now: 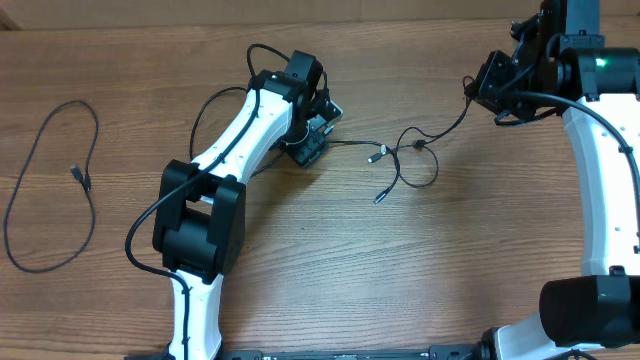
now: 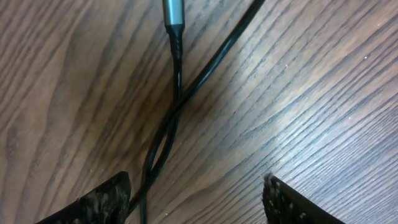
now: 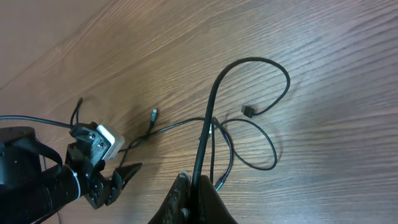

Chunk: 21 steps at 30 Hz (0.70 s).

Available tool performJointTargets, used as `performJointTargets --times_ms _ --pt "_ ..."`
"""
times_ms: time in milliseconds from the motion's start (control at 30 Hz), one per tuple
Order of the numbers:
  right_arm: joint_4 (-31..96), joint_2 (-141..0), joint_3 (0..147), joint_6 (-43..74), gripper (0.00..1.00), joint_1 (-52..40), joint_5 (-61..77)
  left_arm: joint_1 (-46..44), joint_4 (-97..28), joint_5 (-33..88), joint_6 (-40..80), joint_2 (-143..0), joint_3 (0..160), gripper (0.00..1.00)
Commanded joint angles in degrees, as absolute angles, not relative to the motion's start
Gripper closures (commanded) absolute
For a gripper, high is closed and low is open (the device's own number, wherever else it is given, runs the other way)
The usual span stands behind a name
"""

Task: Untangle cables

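Observation:
Thin black cables (image 1: 405, 160) lie looped together mid-table, with silver-tipped plugs (image 1: 376, 155) among them. My left gripper (image 1: 316, 137) hovers low over their left end. It is open (image 2: 196, 180), and two crossed cords (image 2: 168, 130) run just inside its left finger (image 2: 112, 196), below a silver plug (image 2: 172, 12). At the far right my right gripper (image 1: 482, 88) is raised and shut (image 3: 196, 180) on one cable (image 3: 205, 124), which curves down to the tangle (image 3: 249, 134). Another black cable (image 1: 50, 190) lies apart in a loose loop at the left.
The wooden table (image 1: 420, 270) carries only the cords. The left arm's white links (image 1: 235, 140) cross the centre-left. The right arm's white link (image 1: 605, 190) runs along the right edge. The left gripper (image 3: 106, 180) also shows in the right wrist view.

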<state>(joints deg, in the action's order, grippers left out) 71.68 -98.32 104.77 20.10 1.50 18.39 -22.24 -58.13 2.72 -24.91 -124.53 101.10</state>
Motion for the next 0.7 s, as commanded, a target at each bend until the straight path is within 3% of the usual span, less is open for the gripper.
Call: performJointTargets --times_ms 0,100,233,300,333,367,400,667 --pt "71.90 -98.17 104.20 19.64 0.96 1.45 17.87 -22.00 -56.86 2.98 -26.83 -124.64 97.82 0.33" --pt "71.68 -98.17 104.20 19.64 0.96 1.43 17.87 -21.87 -55.79 3.05 -26.76 -124.86 96.01 0.40" --pt "71.99 -98.17 104.20 19.62 0.96 1.43 17.87 -21.71 -53.84 2.98 -26.59 -124.92 94.11 0.41" --pt "71.92 -98.17 104.20 19.62 0.96 1.43 17.87 -21.71 -52.75 2.98 -26.59 -124.95 93.51 0.49" --pt "71.92 -98.17 104.20 19.62 0.96 1.43 17.87 -21.71 -51.96 3.01 -26.57 -124.95 93.25 0.65" --pt "71.92 -98.17 104.20 19.59 0.96 1.43 17.87 -21.71 -51.42 2.98 -26.28 -124.95 93.23 0.90" --pt "71.92 -98.17 104.20 19.62 0.96 1.45 17.87 -21.71 -51.03 2.90 -25.54 -124.95 93.23 0.96" --pt "69.76 -98.17 104.20 19.44 0.96 1.43 17.91 -18.11 -58.48 3.42 -14.98 -115.90 103.15 0.96"
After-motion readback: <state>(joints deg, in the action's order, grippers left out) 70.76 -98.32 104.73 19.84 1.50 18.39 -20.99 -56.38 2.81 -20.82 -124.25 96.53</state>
